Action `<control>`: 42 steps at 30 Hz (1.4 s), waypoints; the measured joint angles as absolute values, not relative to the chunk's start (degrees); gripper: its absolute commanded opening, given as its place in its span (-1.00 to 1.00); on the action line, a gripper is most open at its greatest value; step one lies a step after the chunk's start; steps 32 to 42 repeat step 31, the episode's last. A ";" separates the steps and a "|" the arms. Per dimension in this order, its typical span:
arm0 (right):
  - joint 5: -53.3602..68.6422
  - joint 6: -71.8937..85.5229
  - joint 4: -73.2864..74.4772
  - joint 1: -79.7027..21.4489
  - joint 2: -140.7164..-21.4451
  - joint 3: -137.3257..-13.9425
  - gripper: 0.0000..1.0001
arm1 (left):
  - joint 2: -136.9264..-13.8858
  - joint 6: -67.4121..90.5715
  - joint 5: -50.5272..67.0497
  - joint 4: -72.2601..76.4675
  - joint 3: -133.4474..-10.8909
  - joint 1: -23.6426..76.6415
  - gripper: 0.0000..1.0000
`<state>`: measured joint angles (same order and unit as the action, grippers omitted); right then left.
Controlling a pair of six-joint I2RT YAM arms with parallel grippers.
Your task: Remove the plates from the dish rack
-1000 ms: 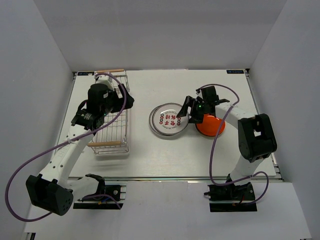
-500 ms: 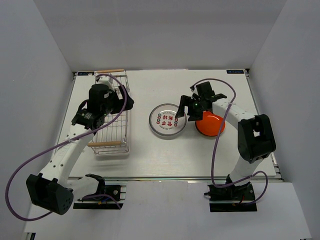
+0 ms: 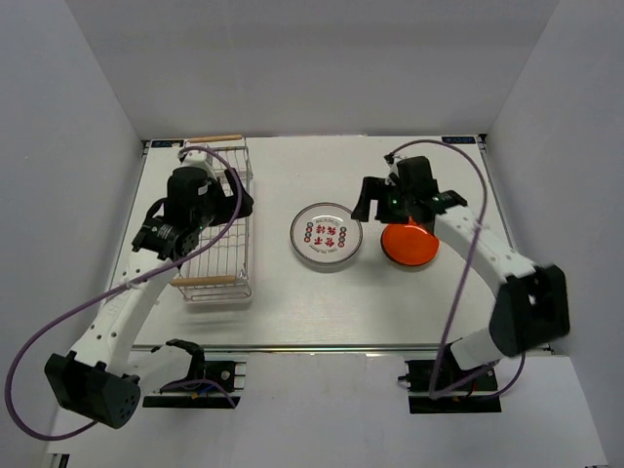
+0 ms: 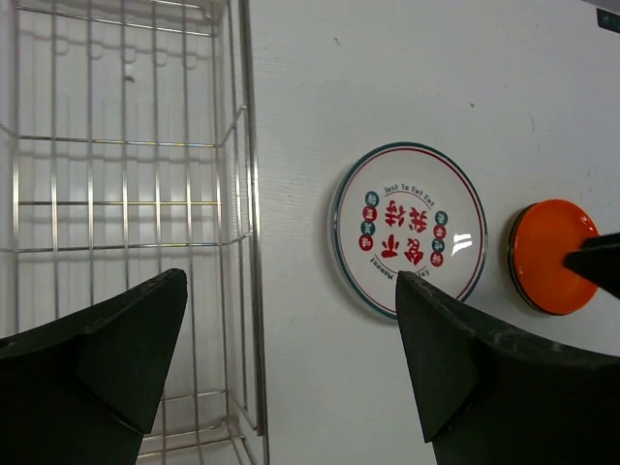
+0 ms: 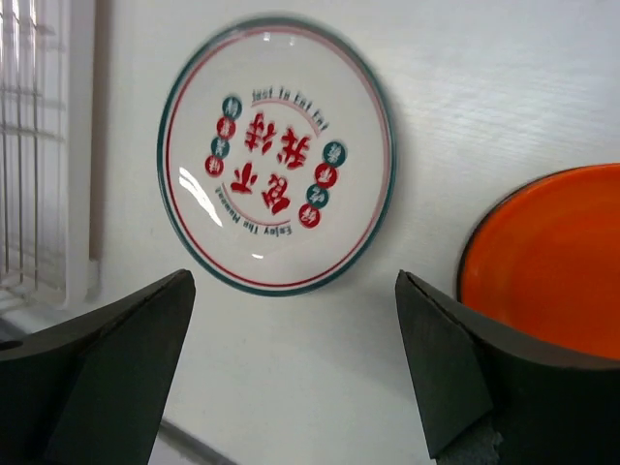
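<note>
The dish rack (image 3: 210, 244) is a silver wire basket with wooden handles, at the table's left; the part of it seen in the left wrist view (image 4: 126, 194) holds no plates. A white plate with red and green marks (image 3: 327, 235) (image 4: 409, 230) (image 5: 276, 155) lies flat mid-table. An orange plate (image 3: 409, 244) (image 4: 547, 257) (image 5: 552, 257) lies just right of it. My left gripper (image 3: 239, 200) (image 4: 291, 281) hovers open over the rack's right wall. My right gripper (image 3: 369, 202) (image 5: 295, 281) hangs open above the gap between the two plates, holding nothing.
White walls close in the table on the left, back and right. Purple cables loop from both arms. The rack's right wire wall (image 4: 247, 194) stands directly under my left gripper.
My right gripper has drawn back and up from the white plate's right edge, opening a little wider. The plate now lies flat and free. The left arm has shifted only slightly.
</note>
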<state>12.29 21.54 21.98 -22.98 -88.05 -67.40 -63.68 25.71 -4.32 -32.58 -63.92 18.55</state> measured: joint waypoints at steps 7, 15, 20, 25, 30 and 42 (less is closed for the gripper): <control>-9.74 20.36 19.84 -22.94 -59.55 -56.31 0.79 | -57.19 25.50 -13.78 -38.48 -65.06 18.57 0.96; -29.58 20.56 22.74 -22.90 -42.44 -47.16 0.79 | -50.85 24.62 -17.85 -39.13 -65.06 18.57 0.96; -34.00 20.82 23.90 -22.90 -39.66 -45.15 0.78 | -49.15 24.45 -18.61 -38.96 -64.07 18.57 0.96; -35.88 21.21 24.08 -22.90 -41.78 -45.17 0.78 | -48.95 24.45 -18.70 -38.96 -63.86 18.57 0.96; -35.66 21.52 25.47 -22.90 -44.07 -45.17 0.79 | -48.99 24.45 -18.68 -39.05 -63.53 18.57 0.96; -35.57 21.61 25.56 -22.90 -44.10 -45.17 0.79 | -48.99 24.45 -18.68 -39.00 -63.46 18.57 0.96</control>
